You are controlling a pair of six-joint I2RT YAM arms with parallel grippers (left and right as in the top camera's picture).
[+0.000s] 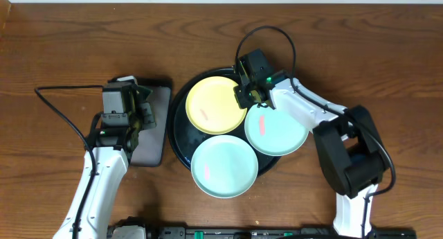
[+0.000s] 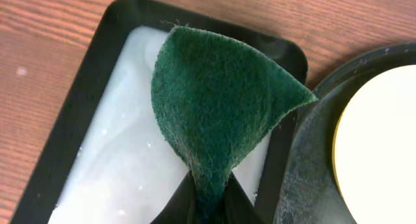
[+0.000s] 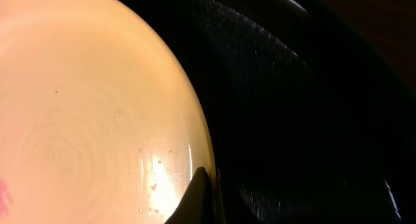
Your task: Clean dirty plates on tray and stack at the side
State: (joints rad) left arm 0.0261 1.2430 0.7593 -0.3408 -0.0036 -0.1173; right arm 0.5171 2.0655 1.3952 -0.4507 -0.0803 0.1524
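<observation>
Tabletop (image 1: 55,45): one, brown wood with visible grain.

Left fingers (image 2: 224,211): one pair, clamped tight on one sponge (image 2: 214,100). The sponge is a dark green, coarse, fibrous pad, pinched at its lower end so that it fans out upward into a curled wedge. It hangs above the sponge tray, apart from the liquid.

Sponge tray (image 2: 84,120): one, black, rectangular with rounded corners and a raised rim. It holds a milky white, glossy film. It lies just beside the round tray on that tray's left.

Tray (image 1: 178,121): one, black, round, raised rim, finely textured floor, much wider than any plate. It sits at the middle of the tabletop.

Plates: three, all round, shallow, smooth and glossy, all on the tray.
- Yellow plate (image 1: 216,104): one, at the far left of the tray, with a reddish smear left of centre.
- Near mint plate (image 1: 223,167): pale mint-blue, at the front, overhanging the tray's rim, with a faint reddish smear.
- Right mint plate (image 1: 278,129): pale mint-blue, overhanging the right rim, with a reddish smear.
The plates' edges meet; which lies over which cannot be told.

Right fingers (image 3: 201,195): one pair, closed together to a dark point at the yellow plate's right edge. Whether the rim is pinched between them cannot be told.
</observation>
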